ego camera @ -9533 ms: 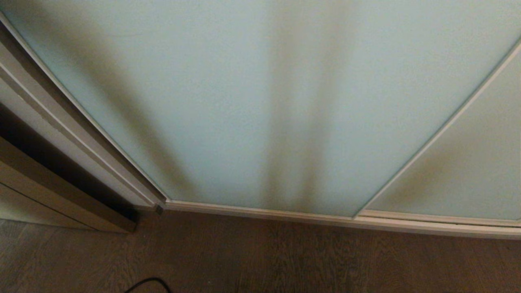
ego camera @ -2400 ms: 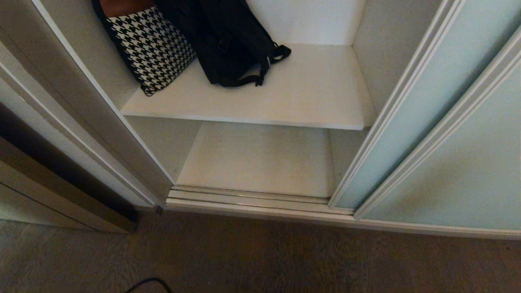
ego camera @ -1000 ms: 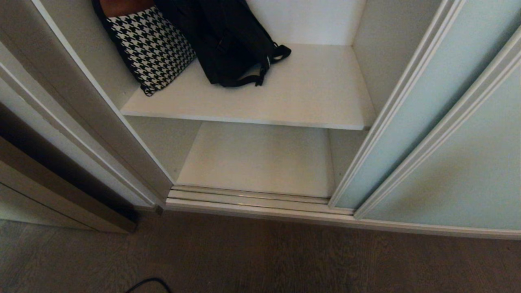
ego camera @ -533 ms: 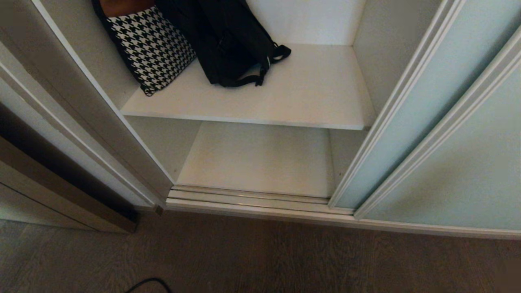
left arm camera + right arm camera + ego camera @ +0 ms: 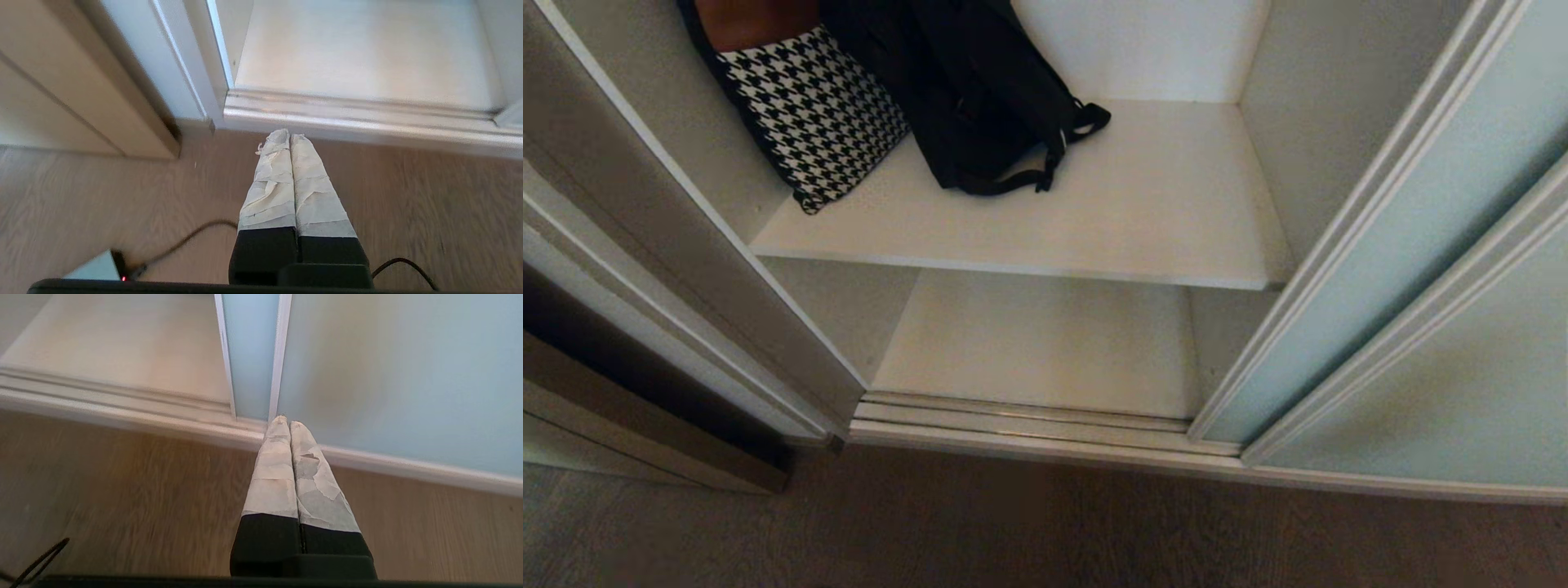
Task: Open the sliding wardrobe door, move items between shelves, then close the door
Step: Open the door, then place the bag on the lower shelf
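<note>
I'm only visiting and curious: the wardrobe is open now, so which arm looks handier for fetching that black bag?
Probably the left. The black bag lies left of middle on the upper shelf, and the left pincer hangs shut before the open bay. The right pincer, also shut, faces the slid-aside door.

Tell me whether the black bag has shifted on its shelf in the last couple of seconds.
No. The black bag lies beside the houndstooth bag on the upper shelf as before; only the whole view has shifted.

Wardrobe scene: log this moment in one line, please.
door: slid open | black bag: upper shelf | lower shelf: bare | left gripper, right gripper: shut, over floor
</note>
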`<state>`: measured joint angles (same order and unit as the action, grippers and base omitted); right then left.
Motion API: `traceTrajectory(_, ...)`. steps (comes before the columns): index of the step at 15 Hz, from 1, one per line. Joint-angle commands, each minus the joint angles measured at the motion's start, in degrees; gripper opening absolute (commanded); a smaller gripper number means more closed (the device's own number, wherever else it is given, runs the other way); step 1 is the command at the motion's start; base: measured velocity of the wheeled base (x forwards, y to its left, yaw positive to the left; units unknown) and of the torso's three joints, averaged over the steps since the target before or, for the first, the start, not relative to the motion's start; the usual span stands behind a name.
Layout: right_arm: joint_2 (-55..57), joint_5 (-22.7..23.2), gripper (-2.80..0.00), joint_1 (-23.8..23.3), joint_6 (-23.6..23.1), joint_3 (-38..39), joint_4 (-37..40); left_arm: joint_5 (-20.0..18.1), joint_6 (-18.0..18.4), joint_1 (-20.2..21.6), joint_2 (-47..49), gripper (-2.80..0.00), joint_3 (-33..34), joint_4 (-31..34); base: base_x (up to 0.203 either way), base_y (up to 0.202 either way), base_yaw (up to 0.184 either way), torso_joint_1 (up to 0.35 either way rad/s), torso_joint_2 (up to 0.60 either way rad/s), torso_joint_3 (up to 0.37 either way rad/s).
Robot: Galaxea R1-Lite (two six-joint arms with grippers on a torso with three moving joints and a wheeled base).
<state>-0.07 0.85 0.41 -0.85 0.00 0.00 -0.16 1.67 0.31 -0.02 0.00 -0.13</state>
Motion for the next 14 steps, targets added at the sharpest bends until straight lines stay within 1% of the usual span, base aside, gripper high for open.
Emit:
traceTrajectory(1, -0.1, 0.0, -2.80, 0.0, -0.1, 0.1, 0.0, 0.0, -0.1, 0.0, 0.1, -2.80, 0.0, -0.1, 0.191, 0.000, 0.002, 0.002, 0.01, 0.002)
traceTrajectory(3, -0.1, 0.0, -2.80, 0.0, 0.0, 0.1, 0.0, 0.0, -0.1, 0.0, 0.1, -2.80, 0.0, 0.0, 0.108, 0.000, 0.002, 0.009, 0.00, 0.004)
traceTrajectory(9, -0.1, 0.0, -2.80, 0.0, 0.0, 0.1, 0.0, 0.2, 0.3, 0.0, 0.0, -2.80, -0.1, 0.2, 0.000, 0.000, 0.000, 0.000, 0.00, 0.000)
traceTrajectory(10, -0.1, 0.0, -2.80, 0.0, 0.0, 0.1, 0.0, 0.2, 0.2, 0.0, 0.0, -2.80, -0.4, -0.7, 0.000, 0.000, 0.000, 0.000, 0.00, 0.000)
traceTrajectory(11, -0.2, 0.0, -2.80, 0.0, 0.0, 0.1, 0.0, 0.6, 0.2, 0.0, 0.0, -2.80, -2.3, -1.5, 0.000, 0.000, 0.000, 0.000, 0.00, 0.000)
traceTrajectory(14, -0.1, 0.0, -2.80, 0.0, 0.0, 0.1, 0.0, 1.5, 0.0, 0.0, 0.8, -2.80, -16.1, -0.3, 0.000, 0.000, 0.000, 0.000, 0.00, 0.000)
